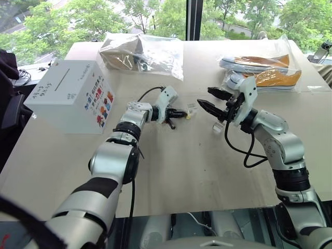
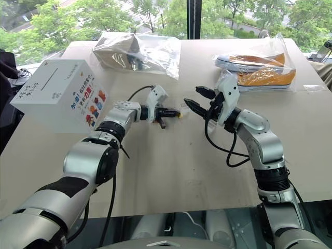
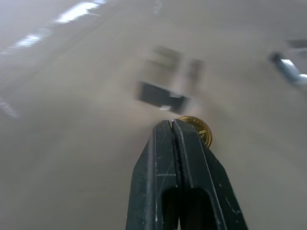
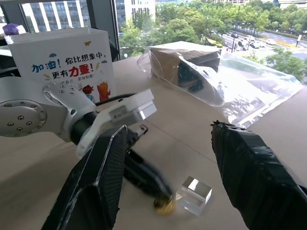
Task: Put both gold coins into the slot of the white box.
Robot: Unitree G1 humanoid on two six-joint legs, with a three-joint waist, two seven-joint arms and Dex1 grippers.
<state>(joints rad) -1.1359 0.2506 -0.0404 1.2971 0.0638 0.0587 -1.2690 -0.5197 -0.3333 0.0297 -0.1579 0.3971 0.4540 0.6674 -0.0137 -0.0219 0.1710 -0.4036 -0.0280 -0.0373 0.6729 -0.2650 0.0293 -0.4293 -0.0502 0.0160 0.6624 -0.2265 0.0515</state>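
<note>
Left gripper [image 1: 181, 113] had its black fingers pinched tight on a small shiny gold coin [image 3: 199, 130], mid-table, well apart from the large white cardboard box [image 1: 70, 96] with cartoon print. The box's thin dark slot [image 1: 61, 79] faced up on top. Right gripper [image 1: 209, 101] hovered with jaws wide, holding nothing, near a small clear plastic cube holder [image 4: 194, 195]. I could not tell where the second coin lay. Judgement: to do this well, keep the pinch firm, carry the coin over, line it edge-on with the slot. The beige table [image 1: 207, 171] between coin and box looked open; the box sat near the table's left edge, so avoid nudging it.
</note>
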